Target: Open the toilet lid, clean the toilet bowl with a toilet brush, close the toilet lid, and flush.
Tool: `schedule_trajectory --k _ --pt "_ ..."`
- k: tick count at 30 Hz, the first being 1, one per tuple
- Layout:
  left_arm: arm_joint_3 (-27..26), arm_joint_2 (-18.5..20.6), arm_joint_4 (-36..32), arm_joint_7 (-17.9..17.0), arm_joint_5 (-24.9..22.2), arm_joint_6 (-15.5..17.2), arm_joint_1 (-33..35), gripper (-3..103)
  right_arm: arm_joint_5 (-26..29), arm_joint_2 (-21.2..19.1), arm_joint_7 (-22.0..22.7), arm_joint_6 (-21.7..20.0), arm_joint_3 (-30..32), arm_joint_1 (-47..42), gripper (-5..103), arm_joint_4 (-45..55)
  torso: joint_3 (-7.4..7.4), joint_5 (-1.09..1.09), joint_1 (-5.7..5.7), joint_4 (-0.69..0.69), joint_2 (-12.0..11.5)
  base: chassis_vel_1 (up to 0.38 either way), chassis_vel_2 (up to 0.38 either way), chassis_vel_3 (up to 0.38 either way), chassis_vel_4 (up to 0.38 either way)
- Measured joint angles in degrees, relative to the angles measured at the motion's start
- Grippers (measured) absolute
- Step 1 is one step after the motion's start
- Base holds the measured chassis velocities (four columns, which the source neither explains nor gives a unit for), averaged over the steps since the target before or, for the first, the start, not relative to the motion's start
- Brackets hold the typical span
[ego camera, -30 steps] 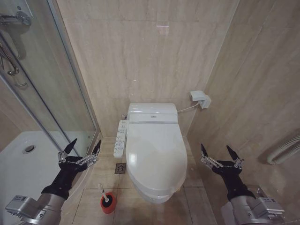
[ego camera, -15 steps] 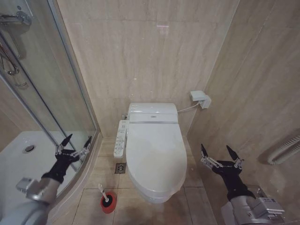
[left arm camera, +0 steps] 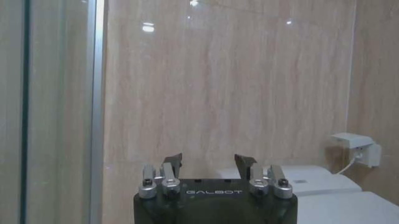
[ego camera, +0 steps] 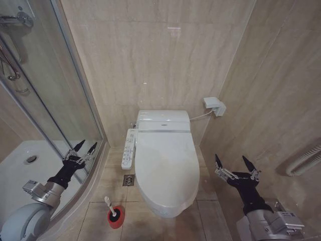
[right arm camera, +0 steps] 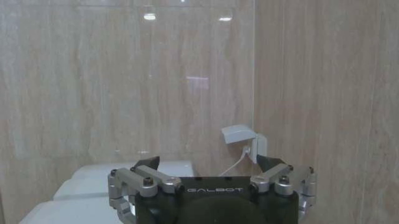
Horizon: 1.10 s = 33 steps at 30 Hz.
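The toilet lid [ego camera: 166,163] lies closed over the toilet bowl [ego camera: 168,212], of which just the front rim shows below it. A white button panel [ego camera: 129,148] runs along the bowl's left side. The toilet brush [ego camera: 109,203] stands in its red holder [ego camera: 116,218] on the floor, left of the bowl's front. My left gripper [ego camera: 83,147] [left arm camera: 209,161] hovers open by the shower glass, well left of the lid and above the brush. Right of the bowl, my right gripper [ego camera: 233,161] [right arm camera: 209,162] is held open in the air with nothing between its fingers.
A curved glass shower screen [ego camera: 60,90] and white shower tray [ego camera: 30,170] close off the left. The tank cover [ego camera: 163,121] backs onto the tiled wall. A wall socket [ego camera: 214,106] [right arm camera: 242,136] with a cable sits right of the tank. A floor drain [ego camera: 129,180] lies beside the bowl.
My left arm has swung out toward the shower glass, and its gripper now sits a little lower and farther from me. The right arm has not moved.
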Motion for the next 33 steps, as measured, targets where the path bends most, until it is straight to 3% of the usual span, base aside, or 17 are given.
schedule_trajectory --k 3,4,11,12,33 --pt "0.0 -0.2 -0.1 0.1 0.1 -0.3 0.3 69 0.0 0.0 0.0 0.0 0.0 0.0 100 0.0 0.0 0.0 0.0 0.0 0.0 0.0 0.0 0.0 0.0" --pt "-0.1 -0.4 -0.2 0.2 0.3 -0.4 0.5 61 0.0 0.0 0.0 0.0 0.0 0.0 100 0.0 -0.01 0.01 0.0 0.0 0.0 0.0 0.0 0.0 0.0" --pt "0.0 -1.5 -0.5 1.3 1.4 -1.4 1.8 61 0.0 0.0 0.0 0.0 0.0 0.0 100 0.0 -0.01 0.0 -0.01 0.01 0.0 -0.034 0.016 0.019 -0.023" --pt "0.0 -1.6 -0.6 1.5 1.5 -1.5 1.8 66 0.0 0.0 0.0 0.0 0.0 0.0 100 0.0 -0.01 0.01 -0.01 -0.01 0.0 -0.072 0.077 0.068 -0.071" --pt "-0.3 -2.0 -0.5 4.4 1.8 -2.4 2.4 64 0.0 0.0 0.0 0.0 0.0 0.0 100 0.0 0.0 0.01 -0.01 -0.02 0.0 -0.052 0.048 0.053 -0.056"
